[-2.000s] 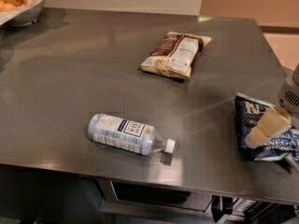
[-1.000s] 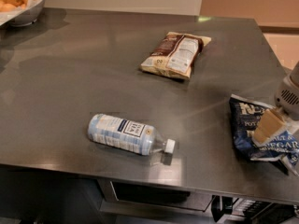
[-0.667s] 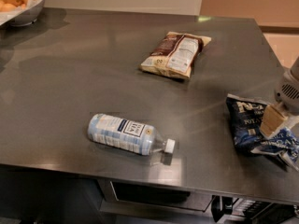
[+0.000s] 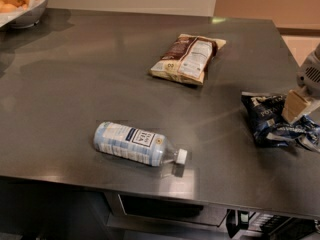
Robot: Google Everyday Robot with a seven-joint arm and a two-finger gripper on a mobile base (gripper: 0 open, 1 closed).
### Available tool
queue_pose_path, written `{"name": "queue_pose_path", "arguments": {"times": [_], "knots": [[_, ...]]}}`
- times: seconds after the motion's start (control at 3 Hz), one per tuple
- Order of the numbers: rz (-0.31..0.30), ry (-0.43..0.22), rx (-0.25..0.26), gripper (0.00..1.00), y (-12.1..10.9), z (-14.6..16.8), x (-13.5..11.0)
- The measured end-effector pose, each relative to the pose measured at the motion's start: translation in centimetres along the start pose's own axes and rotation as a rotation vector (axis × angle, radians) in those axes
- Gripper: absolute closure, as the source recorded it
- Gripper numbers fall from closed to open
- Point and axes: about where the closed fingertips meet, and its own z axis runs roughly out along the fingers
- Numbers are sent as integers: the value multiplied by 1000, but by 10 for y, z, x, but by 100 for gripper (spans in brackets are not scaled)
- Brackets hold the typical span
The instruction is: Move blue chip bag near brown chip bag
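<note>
Since the dark desk (image 4: 100, 74) takes up nearly the whole view, everything else is placed against it. A bowl (image 4: 30, 15) of oranges sits at its far left corner. The brown chip bag (image 4: 189, 59) lies flat toward the far side, right of the middle. A clear bottle (image 4: 132, 143) with a pale label lies on its side near the front edge, its white cap pointing right.

The blue chip bag (image 4: 270, 121) is at the right side of the desk, nearer the viewer than the brown one and well apart from it, with bare surface between them. It looks crumpled, and its right end is twisted into a tail.

Judging by the glossy foil, the blue bag should be very light, soft and slippery. It would give under pressure, and the chips inside could crack if squeezed hard. The loose, crumpled upper edge looks like the best place to pinch it.

The hand (image 4: 296, 105) comes in from the right edge, and its tan tip rests on the upper right part of the blue bag. I cannot tell how far open it is, but it has the foil clamped.
</note>
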Motion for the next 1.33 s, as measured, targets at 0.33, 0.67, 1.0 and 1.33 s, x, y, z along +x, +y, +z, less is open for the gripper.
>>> {"name": "queue_pose_path", "arguments": {"times": [0.33, 0.67, 1.0, 1.33], "knots": [[-71, -42, 13, 100, -20, -5, -32], [-164, -97, 3, 100, -35, -6, -71], [-283, -164, -19, 100, -38, -5, -117], [-372, -213, -37, 100, -33, -4, -154]]}}
